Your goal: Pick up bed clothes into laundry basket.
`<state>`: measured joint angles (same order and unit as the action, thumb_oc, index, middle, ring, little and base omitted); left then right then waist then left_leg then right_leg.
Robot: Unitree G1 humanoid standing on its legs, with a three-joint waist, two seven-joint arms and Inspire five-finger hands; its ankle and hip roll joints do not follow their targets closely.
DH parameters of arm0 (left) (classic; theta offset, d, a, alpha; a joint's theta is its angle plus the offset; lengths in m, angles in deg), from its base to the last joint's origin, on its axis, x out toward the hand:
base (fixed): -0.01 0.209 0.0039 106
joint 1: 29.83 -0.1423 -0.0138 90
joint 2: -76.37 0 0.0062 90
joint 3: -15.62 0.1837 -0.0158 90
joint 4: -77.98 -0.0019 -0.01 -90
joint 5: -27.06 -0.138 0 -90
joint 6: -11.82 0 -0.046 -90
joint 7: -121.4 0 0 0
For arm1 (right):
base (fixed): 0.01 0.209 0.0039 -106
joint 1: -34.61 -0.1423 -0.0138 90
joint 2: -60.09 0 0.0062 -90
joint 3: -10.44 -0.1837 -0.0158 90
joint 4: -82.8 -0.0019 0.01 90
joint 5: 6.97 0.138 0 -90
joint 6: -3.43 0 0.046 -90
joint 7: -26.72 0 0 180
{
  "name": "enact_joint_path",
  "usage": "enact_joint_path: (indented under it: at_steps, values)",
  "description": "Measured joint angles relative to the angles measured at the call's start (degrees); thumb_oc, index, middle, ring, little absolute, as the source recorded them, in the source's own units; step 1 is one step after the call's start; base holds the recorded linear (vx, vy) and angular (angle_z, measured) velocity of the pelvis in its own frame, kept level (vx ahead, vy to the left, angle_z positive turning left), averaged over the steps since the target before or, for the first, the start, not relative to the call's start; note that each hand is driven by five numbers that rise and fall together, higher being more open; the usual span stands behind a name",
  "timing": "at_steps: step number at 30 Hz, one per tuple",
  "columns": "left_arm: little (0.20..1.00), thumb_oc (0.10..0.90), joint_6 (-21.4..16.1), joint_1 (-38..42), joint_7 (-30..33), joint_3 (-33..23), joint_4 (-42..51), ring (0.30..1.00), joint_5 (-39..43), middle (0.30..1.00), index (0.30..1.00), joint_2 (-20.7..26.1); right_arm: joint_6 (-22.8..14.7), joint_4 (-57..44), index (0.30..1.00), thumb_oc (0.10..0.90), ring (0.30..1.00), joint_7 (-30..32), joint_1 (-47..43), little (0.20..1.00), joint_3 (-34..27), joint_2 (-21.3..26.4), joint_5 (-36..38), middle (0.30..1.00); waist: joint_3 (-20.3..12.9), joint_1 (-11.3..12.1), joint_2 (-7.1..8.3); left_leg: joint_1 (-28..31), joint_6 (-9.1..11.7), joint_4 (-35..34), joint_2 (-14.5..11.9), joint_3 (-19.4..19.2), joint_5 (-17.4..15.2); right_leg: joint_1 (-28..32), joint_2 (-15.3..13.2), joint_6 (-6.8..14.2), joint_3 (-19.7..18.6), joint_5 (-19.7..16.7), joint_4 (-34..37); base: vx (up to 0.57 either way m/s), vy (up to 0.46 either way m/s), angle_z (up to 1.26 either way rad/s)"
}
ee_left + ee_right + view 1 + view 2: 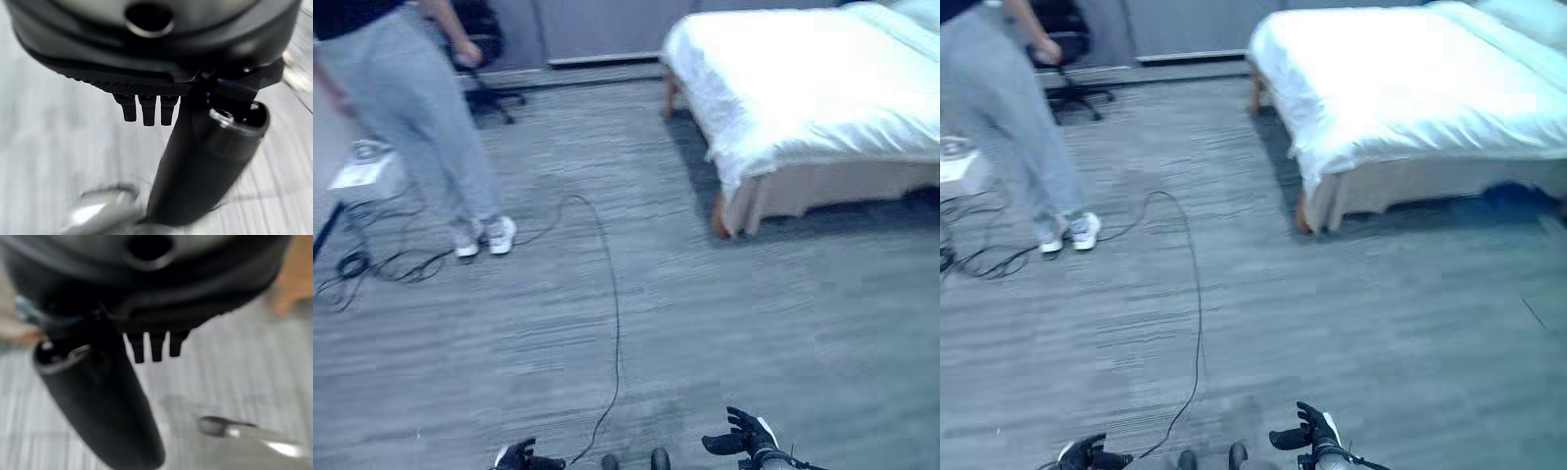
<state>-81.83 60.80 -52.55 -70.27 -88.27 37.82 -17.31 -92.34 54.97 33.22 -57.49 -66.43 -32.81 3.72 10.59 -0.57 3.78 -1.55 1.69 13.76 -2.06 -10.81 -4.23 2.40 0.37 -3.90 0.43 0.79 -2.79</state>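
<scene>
Left hand (516, 455) and right hand (741, 437) low over grey carpet (705, 323), fingers straight and empty; white bedding (803, 78) on bed (822, 191) far right; person (411, 108) standing far left.
</scene>
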Motion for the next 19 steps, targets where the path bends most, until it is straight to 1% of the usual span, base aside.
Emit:
enact_joint_path:
  at_steps: [1,2,3,4,5,7,8,9,10,12,14,15,17,19]
  values:
    - [0.9,0.8,0.02,-0.92,0.0,-1.16,-0.27,0.9,0.52,0.9,0.9,-0.02,0.04,-0.31,0.9,0.8,0.9,0.04,-0.74,0.9,0.16,-0.15,-0.58,0.9,0.1,-0.15,0.36,0.25,0.34,-1.08,-1.21,-1.41,-0.16,0.43,0.47,0.0,0.55,-0.11,0.83,0.02,0.024,0.3]
    - [0.9,0.8,0.53,-1.82,0.3,-2.77,-0.36,0.9,0.61,0.9,0.9,0.12,0.12,-0.61,0.9,0.8,0.9,-0.03,-0.43,0.9,0.51,-0.08,-1.05,0.9,-0.16,-0.34,0.93,1.5,0.66,-4.81,-2.39,-1.13,0.02,1.23,0.93,-0.01,0.49,-0.53,2.81,0.01,0.063,0.23]
    - [0.9,0.8,0.63,-2.2,0.53,-2.79,-0.24,0.9,0.78,0.9,0.9,0.19,0.17,-0.9,0.9,0.8,0.9,-0.02,-0.43,0.9,0.55,-0.05,-1.42,0.9,-0.23,-0.17,1.14,1.99,0.66,-6.48,-2.7,-1.0,0.02,1.17,1.11,0.21,0.62,-0.92,3.22,0.0,0.093,0.14]
    - [0.9,0.8,0.8,-2.86,0.86,-2.94,-0.16,0.9,1.16,0.9,0.9,0.14,0.14,-1.12,0.9,0.8,0.9,-0.02,0.01,0.9,0.33,0.02,-1.68,0.9,-0.32,-0.29,1.39,3.63,1.2,-11.07,-2.63,-0.32,0.74,1.25,1.38,0.37,1.21,-1.37,3.89,-0.01,0.115,0.04]
    - [0.9,0.8,1.14,-2.86,0.89,-2.7,-0.17,0.9,1.15,0.9,0.9,0.07,0.12,-0.68,0.9,0.8,0.9,-0.02,0.58,0.9,-0.14,0.03,-1.75,0.9,-0.49,-0.53,1.4,4.75,1.23,-13.89,-2.25,0.87,1.43,1.43,1.46,0.43,1.43,-1.48,4.26,-0.01,0.066,0.06]
    - [0.9,0.8,1.26,-2.75,0.85,-2.03,-0.17,0.9,1.12,0.9,0.9,-0.09,0.2,1.85,0.9,0.8,0.9,0.02,0.95,0.9,-0.71,0.01,-1.96,0.9,-0.89,-0.62,0.88,6.24,0.88,-16.38,-1.85,1.12,3.5,1.45,1.71,0.74,1.7,-1.61,4.31,0.0,0.061,0.04]
    - [0.9,0.8,1.29,-2.67,0.74,-1.79,-0.15,0.9,1.07,0.9,0.9,-0.26,0.6,3.62,0.9,0.8,0.9,0.05,1.17,0.9,-1.32,-0.25,-2.04,0.9,-1.29,-0.6,0.33,6.91,0.43,-17.36,-1.78,1.29,5.51,1.51,2.03,1.24,1.6,-1.38,4.31,0.0,0.067,0.0]
    - [0.9,0.8,1.39,-2.61,0.62,-0.52,-0.13,0.9,0.92,0.9,0.9,0.32,1.41,9.12,0.9,0.8,0.9,-0.05,1.07,0.9,-1.23,-1.37,-3.46,0.9,-2.73,-0.49,0.98,7.55,-0.22,-18.36,-0.66,1.35,6.29,1.87,1.15,2.37,1.53,-1.1,4.45,-0.01,0.037,0.04]
    - [0.9,0.8,1.38,-2.22,0.48,0.27,0.04,0.9,0.93,0.9,0.9,0.75,2.11,10.06,0.9,0.8,0.9,0.07,2.13,0.9,-1.16,-1.88,-4.08,0.9,-3.27,-0.33,1.34,7.76,-0.4,-18.46,-0.16,1.49,6.34,2.07,0.66,2.75,1.53,-0.89,4.52,-0.02,0.049,0.09]
    - [0.9,0.8,1.09,-1.8,0.11,0.83,0.98,0.9,0.9,0.9,0.9,1.0,3.09,11.57,0.9,0.8,0.9,-0.01,4.18,0.9,-1.14,-3.02,-5.48,0.9,-4.08,-0.41,1.4,8.48,-0.6,-18.69,0.71,1.64,6.32,2.65,-0.35,3.62,1.56,-0.38,4.31,-0.04,0.034,0.04]
    - [0.9,0.8,1.0,-0.53,-0.57,2.25,0.99,0.9,0.24,0.9,0.9,1.32,3.13,11.58,0.9,0.8,0.9,0.01,5.86,0.9,-1.16,-3.1,-5.81,0.9,-4.61,-0.72,1.29,8.92,-1.23,-18.71,1.14,1.34,5.91,2.33,-0.78,4.37,1.31,0.11,3.62,-0.04,0.049,-0.12]
    - [0.9,0.8,0.98,0.15,-0.79,3.31,1.08,0.9,-0.24,0.9,0.9,1.33,3.14,11.46,0.9,0.8,0.9,0.01,6.08,0.9,-1.18,-3.05,-5.82,0.9,-4.77,-1.09,1.04,9.31,-1.43,-18.72,1.29,0.54,5.79,2.09,-0.96,4.48,0.78,0.14,2.96,-0.01,0.039,-0.21]
    - [0.9,0.8,0.97,0.32,-1.27,3.39,1.13,0.9,-1.08,0.9,0.9,0.87,3.04,11.17,0.9,0.8,0.9,-0.02,6.24,0.9,-1.38,-3.0,-5.7,0.9,-5.27,-2.56,0.56,9.48,-1.56,-18.75,1.39,-0.03,5.71,1.96,-1.06,4.82,0.27,0.2,2.87,0.0,0.034,-0.19]
    - [0.9,0.8,0.91,0.17,-2.15,3.42,1.34,0.9,-1.76,0.9,0.9,0.51,3.07,11.18,0.9,0.8,0.9,-0.08,6.25,0.9,-2.01,-2.93,-5.44,0.9,-5.84,-3.24,0.1,9.65,-1.64,-18.76,1.28,-0.56,5.65,1.96,-0.95,4.91,-0.22,0.16,2.88,0.01,0.014,-0.14]
